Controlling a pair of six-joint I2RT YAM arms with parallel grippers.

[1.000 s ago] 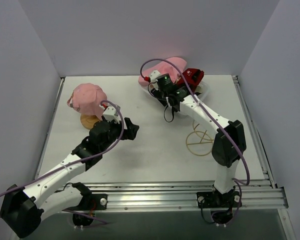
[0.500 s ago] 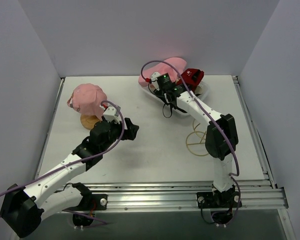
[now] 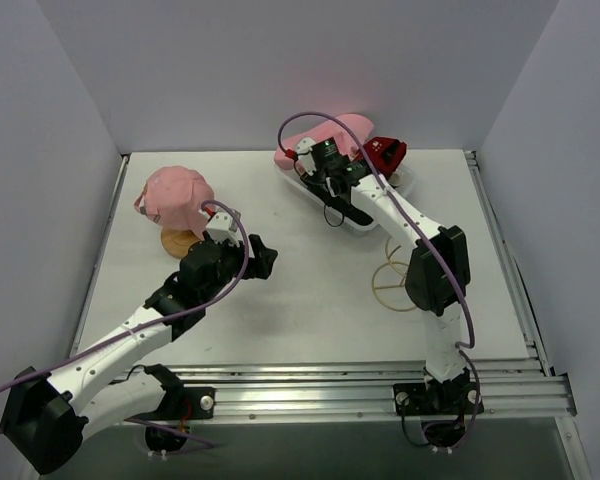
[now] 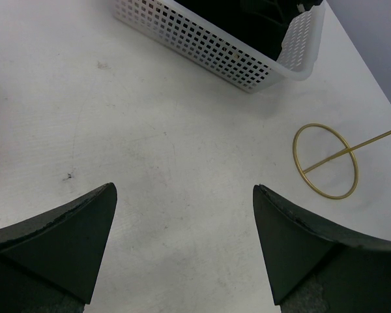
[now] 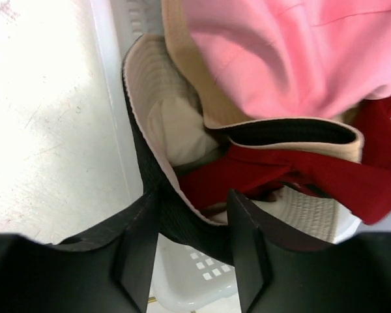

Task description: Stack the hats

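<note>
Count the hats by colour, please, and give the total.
Pink hat on the stand, pink hat in the basket: 2
Red cap: 1
Black hat: 1
Tan hat: 1
Total: 5

Upper centre of the top view, the right arm (image 3: 390, 208) is covering most of the basket (image 3: 408, 182) and its hats (image 3: 330, 132). At upper left the pink hat (image 3: 172, 195) is hiding the wooden stand (image 3: 177, 241) above its foot. In the right wrist view the red cap (image 5: 280, 173) is running off the right edge.
</note>
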